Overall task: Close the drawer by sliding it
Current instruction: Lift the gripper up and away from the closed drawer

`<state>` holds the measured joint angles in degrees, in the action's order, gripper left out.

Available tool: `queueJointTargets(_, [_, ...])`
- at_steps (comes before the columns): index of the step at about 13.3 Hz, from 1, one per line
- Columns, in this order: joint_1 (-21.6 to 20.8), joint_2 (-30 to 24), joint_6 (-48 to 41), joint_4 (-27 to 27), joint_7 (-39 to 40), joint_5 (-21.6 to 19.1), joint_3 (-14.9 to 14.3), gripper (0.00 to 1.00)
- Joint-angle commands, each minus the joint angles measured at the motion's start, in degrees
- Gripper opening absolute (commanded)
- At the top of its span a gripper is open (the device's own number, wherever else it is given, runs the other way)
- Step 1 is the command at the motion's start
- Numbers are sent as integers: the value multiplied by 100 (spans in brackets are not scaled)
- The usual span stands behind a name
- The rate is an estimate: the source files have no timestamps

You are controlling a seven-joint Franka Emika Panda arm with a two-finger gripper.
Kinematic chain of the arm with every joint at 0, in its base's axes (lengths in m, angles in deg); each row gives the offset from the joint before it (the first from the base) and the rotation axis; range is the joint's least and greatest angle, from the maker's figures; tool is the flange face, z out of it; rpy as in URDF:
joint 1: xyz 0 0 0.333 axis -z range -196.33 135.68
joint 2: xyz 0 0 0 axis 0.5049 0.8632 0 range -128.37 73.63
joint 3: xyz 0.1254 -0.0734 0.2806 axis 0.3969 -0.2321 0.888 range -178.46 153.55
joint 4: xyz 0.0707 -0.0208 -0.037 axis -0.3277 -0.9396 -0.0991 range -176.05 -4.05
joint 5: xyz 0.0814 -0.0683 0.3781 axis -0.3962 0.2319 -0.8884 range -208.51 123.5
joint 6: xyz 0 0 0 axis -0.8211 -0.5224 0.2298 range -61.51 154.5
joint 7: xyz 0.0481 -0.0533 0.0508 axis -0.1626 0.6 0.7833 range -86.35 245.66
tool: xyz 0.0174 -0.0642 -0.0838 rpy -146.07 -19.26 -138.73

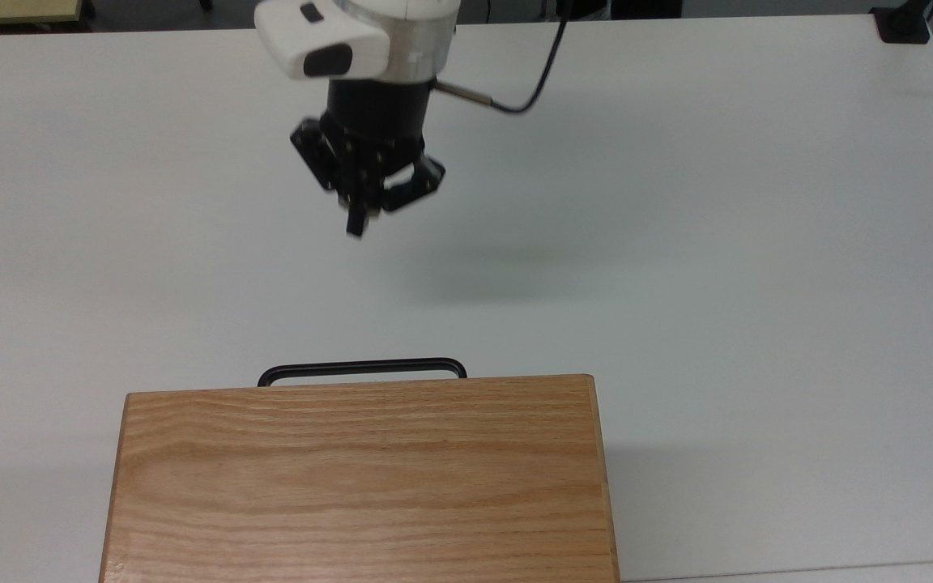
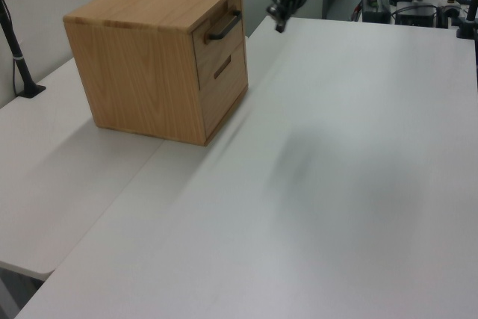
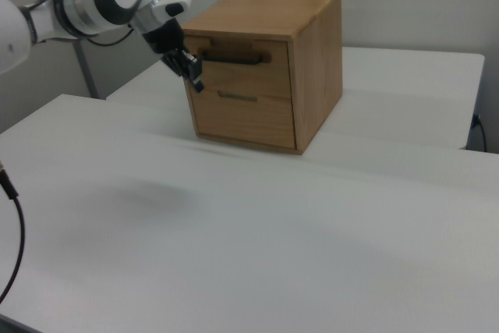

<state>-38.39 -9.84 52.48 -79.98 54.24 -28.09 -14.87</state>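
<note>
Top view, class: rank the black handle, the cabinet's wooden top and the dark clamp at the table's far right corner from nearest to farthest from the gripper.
1. Black handle, directly below the gripper in the picture.
2. Cabinet's wooden top, behind the handle, bottom edge.
3. Dark clamp, top view's upper right.
</note>
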Motion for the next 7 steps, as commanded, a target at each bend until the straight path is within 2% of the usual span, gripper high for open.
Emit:
queueJointTargets(1, [181,-1231,-618,-1153,851,-332,13,0])
queueJointTargets(2, [287,-1608,-959,-1391,1115,-708,13,0])
queueJointTargets(4, [472,-2189,-1347,-1786,1502,-1105,13,0])
queueJointTargets(6, [700,-2437,-1446,-2007,1872,-1554,13,1])
queueJointTargets(7, [718,-2482,-1428,-2095,2126,-1564,31,2])
